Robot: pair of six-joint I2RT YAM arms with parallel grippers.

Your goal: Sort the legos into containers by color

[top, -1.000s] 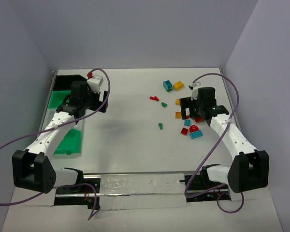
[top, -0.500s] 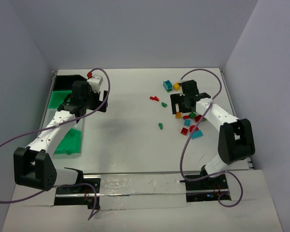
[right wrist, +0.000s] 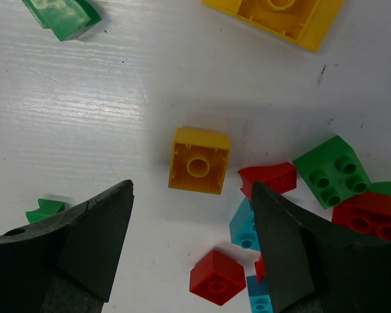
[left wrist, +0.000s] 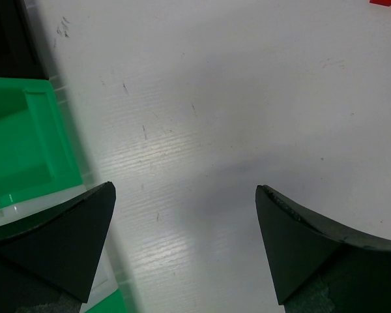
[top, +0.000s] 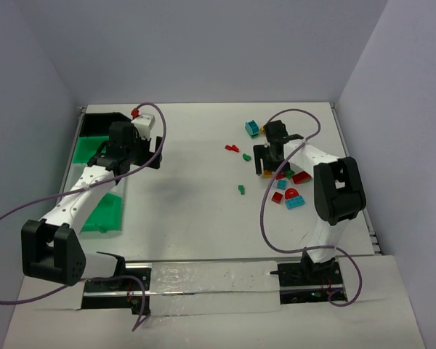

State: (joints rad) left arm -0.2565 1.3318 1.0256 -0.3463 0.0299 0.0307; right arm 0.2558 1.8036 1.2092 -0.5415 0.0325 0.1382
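Observation:
The legos lie scattered on the right half of the white table (top: 196, 203). My right gripper (right wrist: 193, 185) hangs open over them. A small yellow brick (right wrist: 200, 160) lies upside down just ahead of its fingertips, touching neither. Around it are a red brick (right wrist: 268, 178), a teal brick (right wrist: 244, 225), another red brick (right wrist: 215, 277) and a green brick (right wrist: 331, 171). From above, the right gripper (top: 270, 163) is at the cluster's left edge. The containers stand at the far left: a black bin (top: 102, 122) and green bins (top: 87, 149) (top: 105, 212). My left gripper (left wrist: 186, 189) is open and empty beside them.
Farther back lie a large yellow brick (right wrist: 280, 16) and a teal brick (top: 252, 129). Small red (top: 232, 148) and green pieces (top: 241, 190) sit left of the cluster. Purple cables loop from both arms. Walls enclose the table on three sides.
The right arm has moved down and slightly left to the small yellow brick, and its jaws have narrowed. The left arm has not moved.

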